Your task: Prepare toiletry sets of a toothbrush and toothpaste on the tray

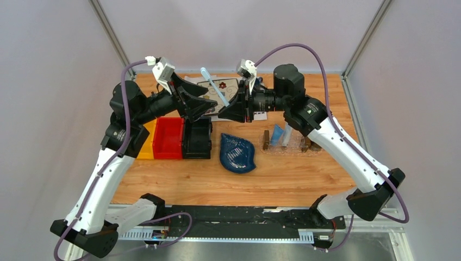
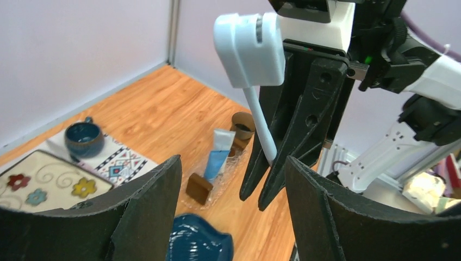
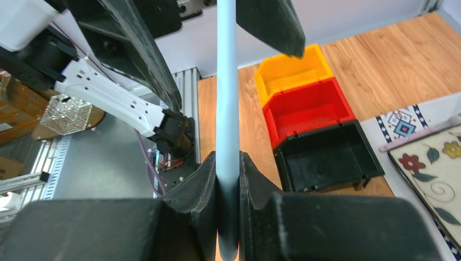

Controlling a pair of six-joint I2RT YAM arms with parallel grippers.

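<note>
My right gripper [image 1: 225,110] is shut on the handle of the pale white-blue toothbrush [image 1: 215,87], which it holds in the air above the back of the table. The right wrist view shows the toothbrush [image 3: 227,98] clamped between that gripper's [image 3: 228,163] jaws. My left gripper [image 1: 211,107] is open right beside it; its jaws stand apart on either side of the toothbrush without touching. The clear tray [image 1: 282,150] with brown end blocks holds a light blue toothpaste [image 1: 277,134] and a white-grey one [image 1: 287,135]. The left wrist view shows the gripper [image 2: 232,163], toothbrush [image 2: 258,128], tray [image 2: 198,187] and toothpaste [image 2: 217,157].
A dark blue leaf-shaped dish [image 1: 237,153] lies between the tray and a row of yellow [image 1: 145,142], red [image 1: 168,138] and black [image 1: 197,138] bins. At the back lie a patterned mat with a flowered plate [image 2: 41,179] and a blue cup [image 2: 83,138].
</note>
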